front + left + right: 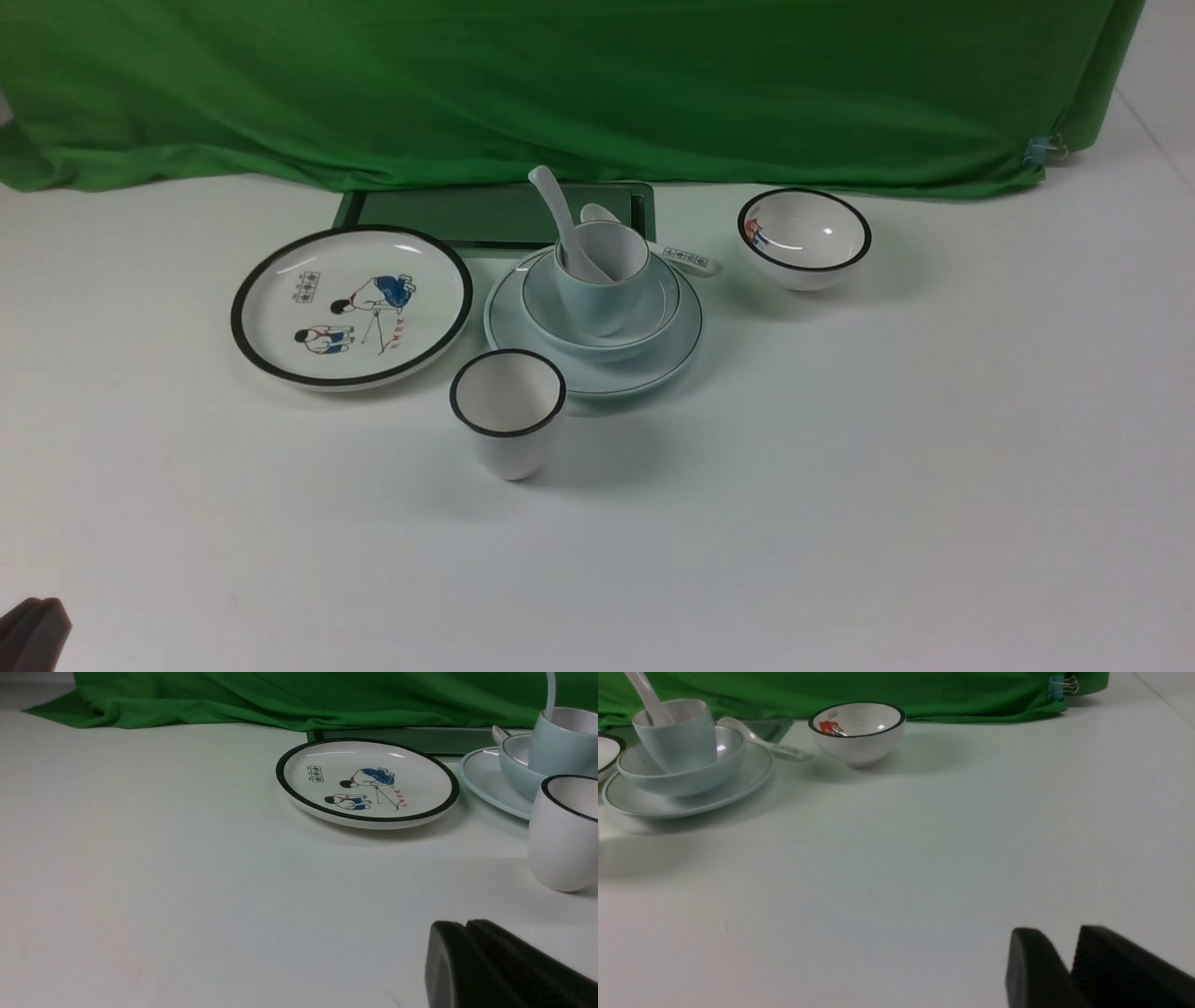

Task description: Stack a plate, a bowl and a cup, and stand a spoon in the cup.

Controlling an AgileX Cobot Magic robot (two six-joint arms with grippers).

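Observation:
The pale blue plate [672, 350] sits mid-table. The pale blue bowl [663, 299] rests on it, and the pale blue cup [597, 289] stands in the bowl. The plain white spoon [555, 205] stands in the cup, handle leaning up and to the left. The stack also shows in the right wrist view, with cup [677, 737], bowl [691, 777] and plate [747, 779]. My left gripper [33, 635] is at the near left corner, shut and empty [465, 926]. My right gripper [1057, 935] is out of the front view, empty, with a narrow gap at its tips, far from the stack.
A black-rimmed cartoon plate [350, 303] lies left of the stack. A black-rimmed white cup [509, 411] stands just in front of it. A black-rimmed picture bowl [805, 238] is at the right. A printed-handle spoon [686, 257] lies behind the stack. A dark tray [495, 215] and green cloth [560, 84] are behind.

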